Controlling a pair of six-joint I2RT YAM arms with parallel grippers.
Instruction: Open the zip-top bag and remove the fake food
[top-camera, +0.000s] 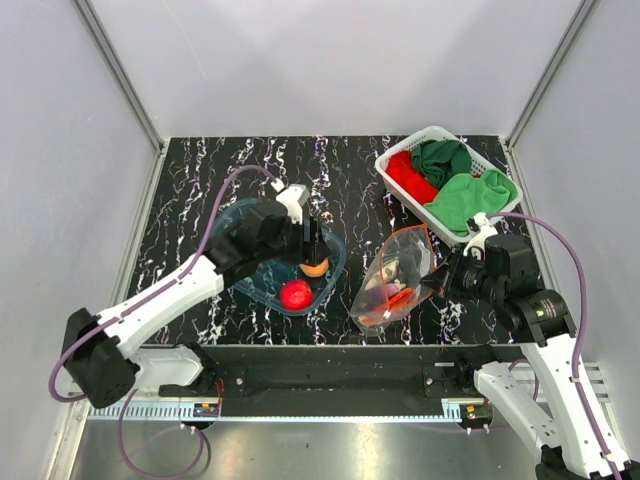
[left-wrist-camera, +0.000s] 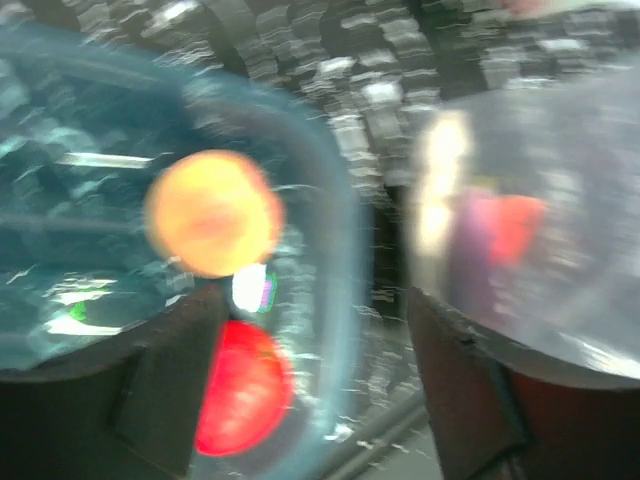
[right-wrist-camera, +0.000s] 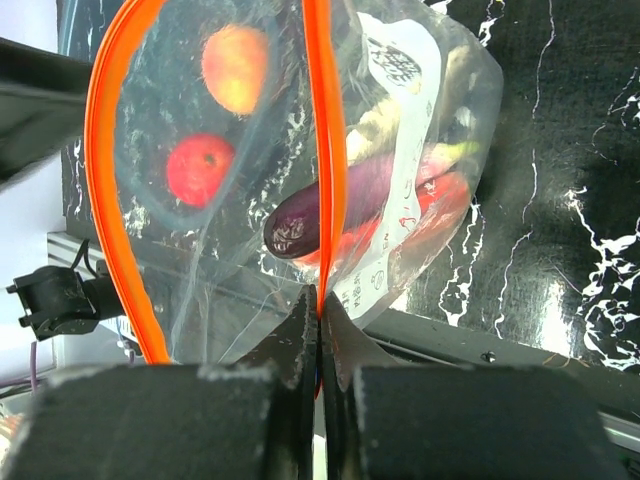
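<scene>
The clear zip-top bag (top-camera: 395, 280) lies right of centre with its orange-red zip mouth pulled open. My right gripper (top-camera: 441, 279) is shut on one side of the zip strip (right-wrist-camera: 321, 150). A purple aubergine-like piece (right-wrist-camera: 318, 208) and other red and pale pieces remain inside the bag. The red fruit (top-camera: 295, 294) and the orange-peach fruit (top-camera: 315, 266) sit in the blue tub (top-camera: 262, 284). My left gripper (top-camera: 316, 250) hovers over the tub by the orange fruit (left-wrist-camera: 213, 212). In the blurred left wrist view its fingers (left-wrist-camera: 160, 390) stand wide apart and hold nothing.
A white basket (top-camera: 395, 157) with red and green cloths stands at the back right. The table's near edge and metal rail (top-camera: 330, 360) run just below the tub and the bag.
</scene>
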